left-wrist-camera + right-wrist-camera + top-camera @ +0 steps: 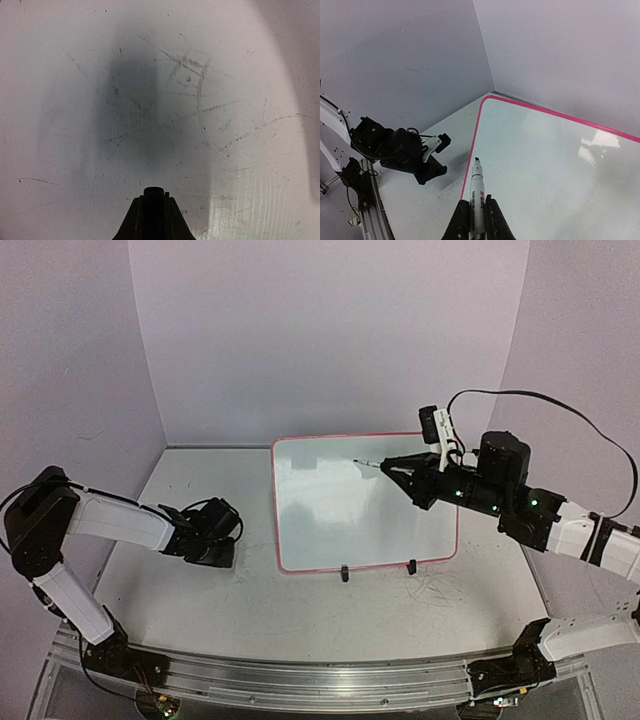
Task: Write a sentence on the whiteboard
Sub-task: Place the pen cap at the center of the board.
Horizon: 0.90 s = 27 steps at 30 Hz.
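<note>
The whiteboard (340, 515), white with a thin red rim, stands tilted in the middle of the table. It also shows in the right wrist view (560, 170). No sentence shows on it; its surface is blank. My right gripper (392, 468) is shut on a white marker (372, 464) with its black tip bare, held above the board's upper part. In the right wrist view the marker (477, 192) sticks out between the shut fingers (477, 206), its tip near the board's left rim. My left gripper (215, 555) points down at the table left of the board, shut on a small black cap (154, 195).
Two black clip feet (344, 573) sit on the board's near edge. The tabletop (190, 100) carries faint grey scribble marks. Purple walls close in the back and both sides. The left arm (395, 147) lies beside the board's left rim.
</note>
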{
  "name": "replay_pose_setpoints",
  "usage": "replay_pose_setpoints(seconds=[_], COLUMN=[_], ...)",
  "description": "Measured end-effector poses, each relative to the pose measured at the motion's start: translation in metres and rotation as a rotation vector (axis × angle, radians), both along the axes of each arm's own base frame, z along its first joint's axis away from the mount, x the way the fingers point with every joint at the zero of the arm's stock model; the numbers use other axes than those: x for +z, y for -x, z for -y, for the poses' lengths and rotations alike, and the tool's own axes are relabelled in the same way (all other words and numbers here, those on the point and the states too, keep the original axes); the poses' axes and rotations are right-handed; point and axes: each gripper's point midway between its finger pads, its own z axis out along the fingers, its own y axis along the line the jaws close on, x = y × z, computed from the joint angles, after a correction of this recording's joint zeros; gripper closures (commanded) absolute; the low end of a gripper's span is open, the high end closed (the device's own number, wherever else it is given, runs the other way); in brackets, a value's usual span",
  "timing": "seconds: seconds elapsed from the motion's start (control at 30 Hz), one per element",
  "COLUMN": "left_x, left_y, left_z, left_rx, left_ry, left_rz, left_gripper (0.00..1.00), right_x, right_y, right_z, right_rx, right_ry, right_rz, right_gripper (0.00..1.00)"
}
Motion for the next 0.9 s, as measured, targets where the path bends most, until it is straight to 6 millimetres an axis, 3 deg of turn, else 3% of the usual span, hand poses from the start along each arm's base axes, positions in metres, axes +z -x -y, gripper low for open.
replay_pose_setpoints(seconds=[0.3,0.47,0.57,0.9], left_x=[-0.020,-0.022,-0.023,-0.022], left_y=[-0.008,-0.009,-0.009,-0.005], left_z=[0.001,0.001,0.000,-0.003], left_rx=[0.030,0.037,0.050,0.056], left_ry=[-0.013,-0.012,-0.003,0.006], left_rz=[0.008,0.015,0.023,0.029], left_gripper=[0.98,0.90,0.79,0.64], right_x=[0.017,0.026,0.031,0.043], right_y=[-0.009,-0.021,-0.024,-0.035], right_z=[0.014,0.033,0.042,0.075], right_rx=[-0.097,-0.223,-0.273,-0.467], right_ry=[0.001,-0.016,-0.024,-0.032], right_rz=[0.073,0.083,0.091,0.122], right_gripper=[1.00,1.00,1.00,1.00])
